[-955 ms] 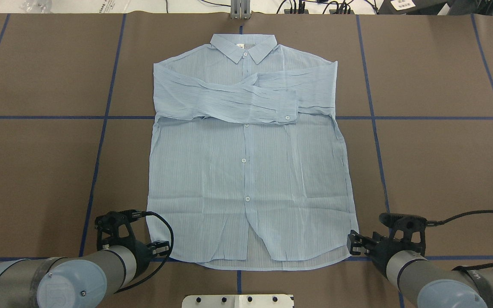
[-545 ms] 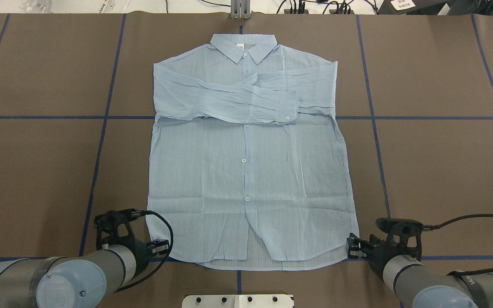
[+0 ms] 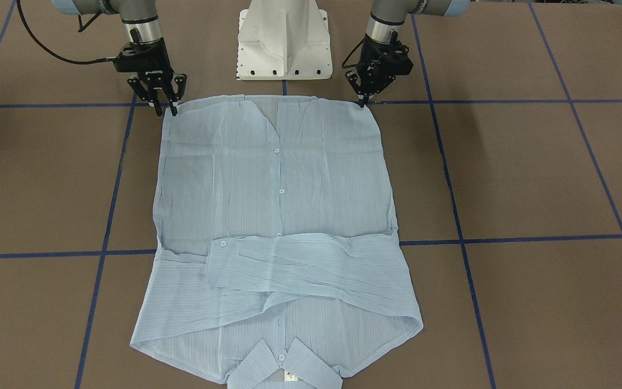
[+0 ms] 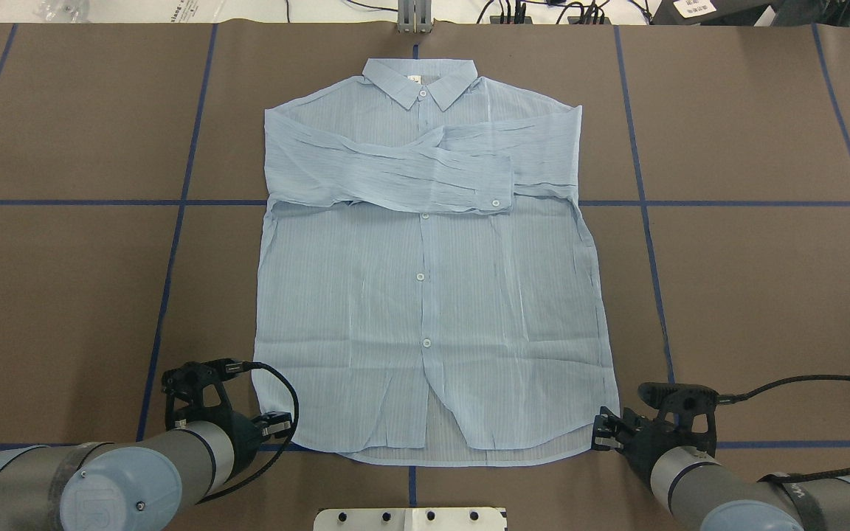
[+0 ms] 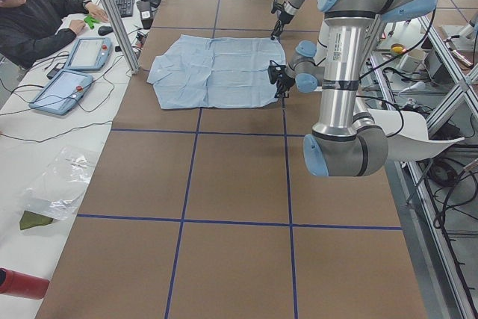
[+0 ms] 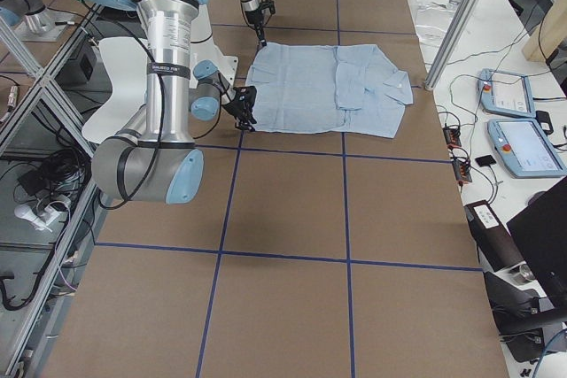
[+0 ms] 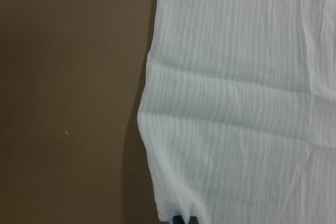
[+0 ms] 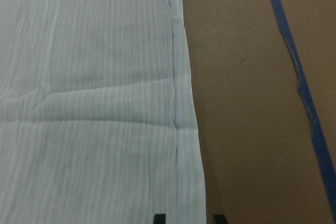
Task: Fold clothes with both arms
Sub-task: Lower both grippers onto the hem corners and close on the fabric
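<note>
The light blue striped shirt (image 4: pixel 425 295) lies flat and buttoned on the brown table, collar at the far edge, both sleeves folded across its chest (image 3: pixel 300 265). My left gripper (image 4: pixel 281 425) is down at the hem's near left corner, its fingers drawn together on that corner (image 3: pixel 364 101); the left wrist view shows the shirt (image 7: pixel 236 103) running down to the close-set fingertips. My right gripper (image 4: pixel 599 435) is at the near right hem corner. It is open (image 3: pixel 166 109), and the shirt's side edge (image 8: pixel 184 129) runs between its fingertips.
The white pedestal base (image 3: pixel 284 43) stands just in front of the hem. Blue tape lines (image 4: pixel 174 243) grid the table. A metal bracket (image 4: pixel 414 18) sits beyond the collar. A person (image 5: pixel 37 20) sits at a side bench with tablets.
The right gripper has slid left and toward the near edge, up to the shirt's right hem corner. The left gripper and the shirt have stayed put.
</note>
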`<state>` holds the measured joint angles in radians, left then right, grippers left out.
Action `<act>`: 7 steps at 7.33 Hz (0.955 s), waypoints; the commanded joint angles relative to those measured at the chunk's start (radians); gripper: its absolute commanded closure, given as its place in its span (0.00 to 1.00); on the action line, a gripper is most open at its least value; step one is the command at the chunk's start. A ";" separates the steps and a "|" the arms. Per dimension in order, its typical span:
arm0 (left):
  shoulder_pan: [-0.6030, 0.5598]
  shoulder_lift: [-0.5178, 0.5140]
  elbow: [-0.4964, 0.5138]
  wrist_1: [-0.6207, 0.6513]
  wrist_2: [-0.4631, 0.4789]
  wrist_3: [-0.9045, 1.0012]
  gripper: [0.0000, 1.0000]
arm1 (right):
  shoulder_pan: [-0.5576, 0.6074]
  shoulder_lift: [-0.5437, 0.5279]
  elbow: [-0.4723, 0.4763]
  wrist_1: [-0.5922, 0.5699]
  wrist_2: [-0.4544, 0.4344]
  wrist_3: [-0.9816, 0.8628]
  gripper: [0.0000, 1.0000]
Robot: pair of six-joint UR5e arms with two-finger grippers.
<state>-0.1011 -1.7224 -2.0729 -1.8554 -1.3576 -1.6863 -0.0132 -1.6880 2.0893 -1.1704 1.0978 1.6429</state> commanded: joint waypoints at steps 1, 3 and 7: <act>0.000 0.000 -0.003 0.001 0.000 -0.001 1.00 | -0.005 0.011 -0.014 0.000 -0.001 0.000 0.68; 0.000 0.001 -0.004 0.001 0.000 0.000 1.00 | -0.011 0.013 -0.014 -0.018 -0.001 0.000 0.76; 0.001 0.000 -0.004 0.001 0.000 0.000 1.00 | -0.014 0.014 0.000 -0.035 -0.001 0.000 1.00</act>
<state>-0.1010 -1.7214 -2.0770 -1.8556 -1.3572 -1.6870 -0.0273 -1.6734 2.0843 -1.2041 1.0968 1.6429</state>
